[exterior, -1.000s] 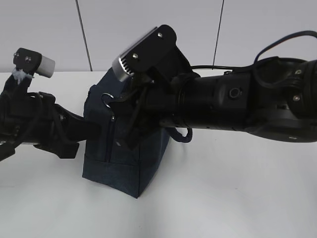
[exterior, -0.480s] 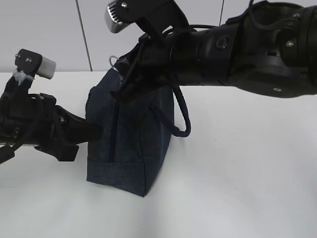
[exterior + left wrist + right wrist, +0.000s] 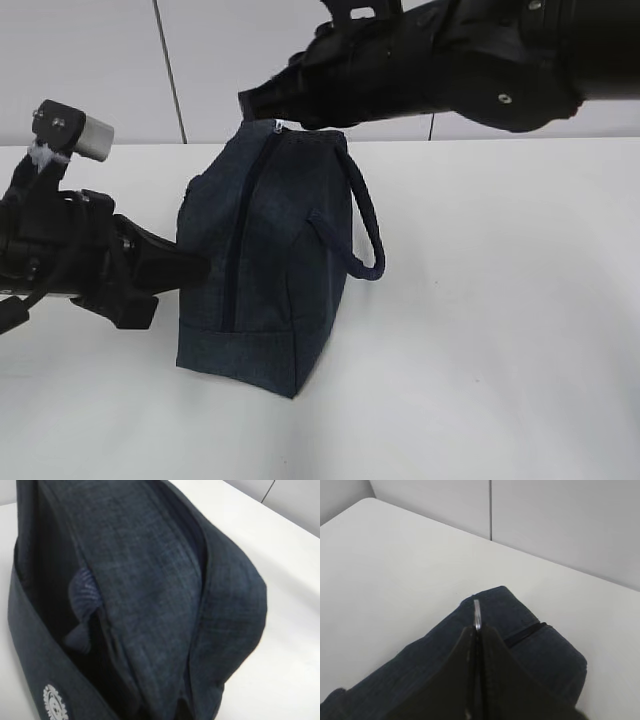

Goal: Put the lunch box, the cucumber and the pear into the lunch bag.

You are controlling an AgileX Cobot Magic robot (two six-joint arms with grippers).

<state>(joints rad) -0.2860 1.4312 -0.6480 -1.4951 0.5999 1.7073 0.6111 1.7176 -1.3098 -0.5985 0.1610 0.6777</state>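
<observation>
The dark navy lunch bag [image 3: 270,260] stands upright on the white table, its zipper [image 3: 240,230] closed along the near end. My right gripper [image 3: 262,103] hovers at the bag's top edge, shut on the metal zipper pull [image 3: 477,614], which sticks out between its fingertips [image 3: 476,629]. My left gripper [image 3: 198,268] is pressed into the bag's left end and pinches its fabric; the bag [image 3: 150,595] fills the left wrist view and hides the jaws. The padded loop handle [image 3: 368,225] hangs on the right side. The lunch box, cucumber and pear are out of view.
The white table [image 3: 500,330] spreads to the right of and in front of the bag. A pale panelled wall [image 3: 120,60] stands behind. The right arm [image 3: 470,60] spans the upper right above the table.
My right gripper has risen from the bag's near end to its top edge, drawing the zipper pull with it. The bag has been pulled taller. The left arm has held still.
</observation>
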